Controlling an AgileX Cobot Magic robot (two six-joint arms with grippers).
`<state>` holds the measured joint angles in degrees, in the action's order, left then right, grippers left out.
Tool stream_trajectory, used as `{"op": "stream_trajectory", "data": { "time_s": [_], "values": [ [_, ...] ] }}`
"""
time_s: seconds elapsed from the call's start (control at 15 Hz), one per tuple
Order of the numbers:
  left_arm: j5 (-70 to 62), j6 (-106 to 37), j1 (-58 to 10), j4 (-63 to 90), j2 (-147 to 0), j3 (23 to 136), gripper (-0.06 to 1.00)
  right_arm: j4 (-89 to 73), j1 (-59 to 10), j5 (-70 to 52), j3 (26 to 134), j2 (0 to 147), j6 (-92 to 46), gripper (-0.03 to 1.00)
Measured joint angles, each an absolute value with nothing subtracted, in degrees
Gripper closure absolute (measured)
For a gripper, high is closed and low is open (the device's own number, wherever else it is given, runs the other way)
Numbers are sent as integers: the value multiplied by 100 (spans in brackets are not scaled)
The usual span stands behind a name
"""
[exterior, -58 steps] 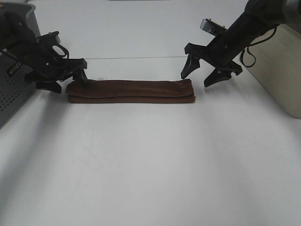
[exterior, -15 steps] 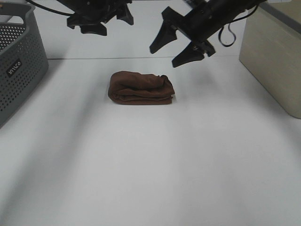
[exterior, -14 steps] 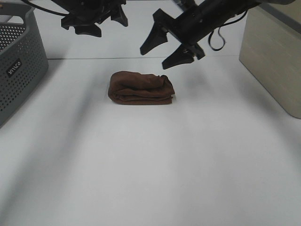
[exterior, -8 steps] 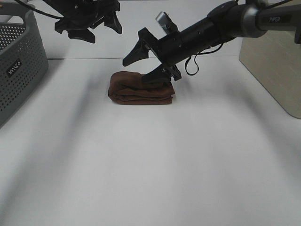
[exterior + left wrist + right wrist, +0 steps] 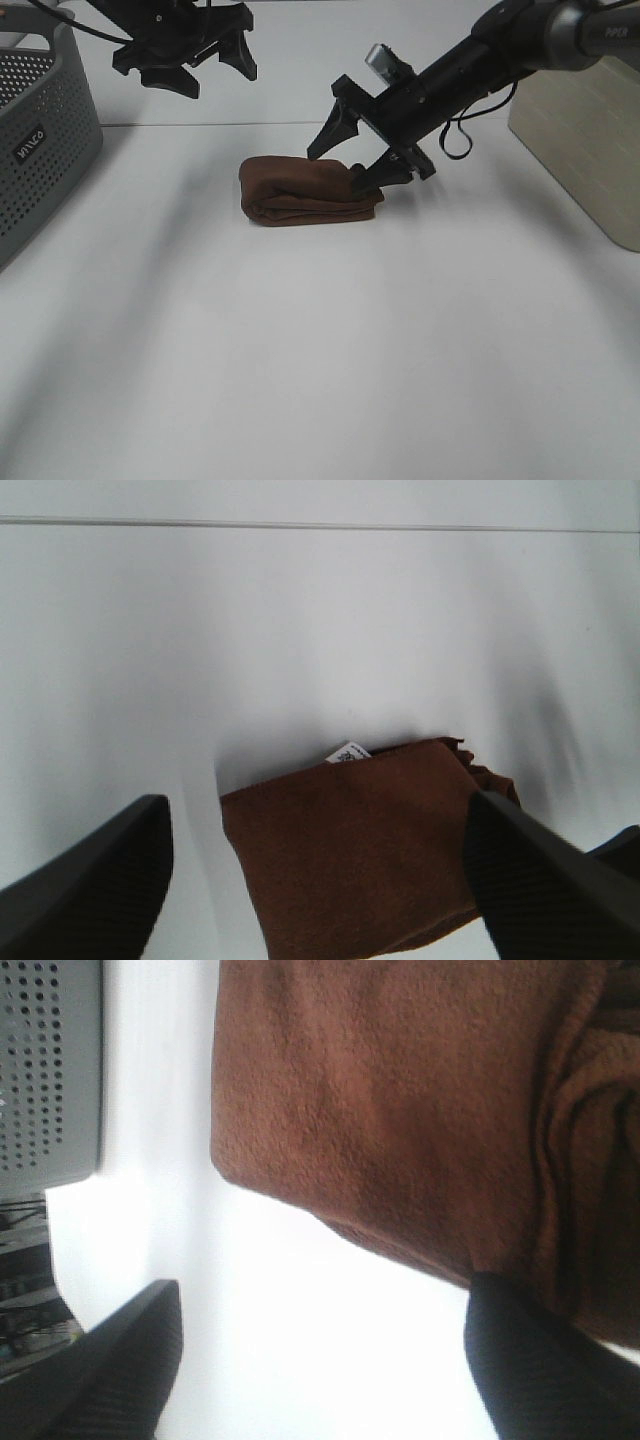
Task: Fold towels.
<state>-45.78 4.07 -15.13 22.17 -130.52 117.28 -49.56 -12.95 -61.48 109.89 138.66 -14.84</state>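
Centre of the white desk (image 5: 320, 340): towel (image 5: 305, 190), now a compact folded bundle nudged slightly rightward, folding judged nearly complete; right hand (image 5: 355, 160) at its right end, fingers spread, one tip touching cloth, nothing pinched; left hand (image 5: 185, 55) spread, empty, raised at upper left.

A grey perforated basket (image 5: 40, 140) with a small white label stands at the left edge of the white table (image 5: 320, 340), well apart from a beige box (image 5: 585, 140) at the right edge.
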Motion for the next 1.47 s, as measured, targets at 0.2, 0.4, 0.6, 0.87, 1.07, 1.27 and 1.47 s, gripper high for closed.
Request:
{"op": "stream_trajectory", "data": {
  "time_s": [0.2, 0.4, 0.6, 0.87, 1.07, 1.27, 1.47],
  "values": [
    [-5094, 395, -1513, 1931, -12857, 11728, 19, -3466, -1295, -6452, 10995, 13104, -877, 23],
    [-6068, 264, -1513, 1432, -12382, 11728, 19, -2246, -1295, -6893, 10995, 12410, -401, 23],
    [-6835, 206, -1553, 693, -11803, 11728, 19, -1570, -1295, -6910, 10932, 11746, -189, 23],
    [-6939, 178, -1696, -57, -11133, 11505, 19, -1335, -1295, -6916, 10055, 10628, -178, 23],
    [-6944, 172, -1753, -57, -9820, 10027, 19, -1060, -1295, -6939, 8251, 9053, -178, 23],
    [-6944, 172, -1753, -57, -8657, 8377, 19, -934, -1295, -6961, 6904, 7781, -189, 23],
    [-6956, 172, -1753, -52, -7391, 6927, 19, -922, -1295, -6967, 5850, 6715, -189, 23]
  ]
}}
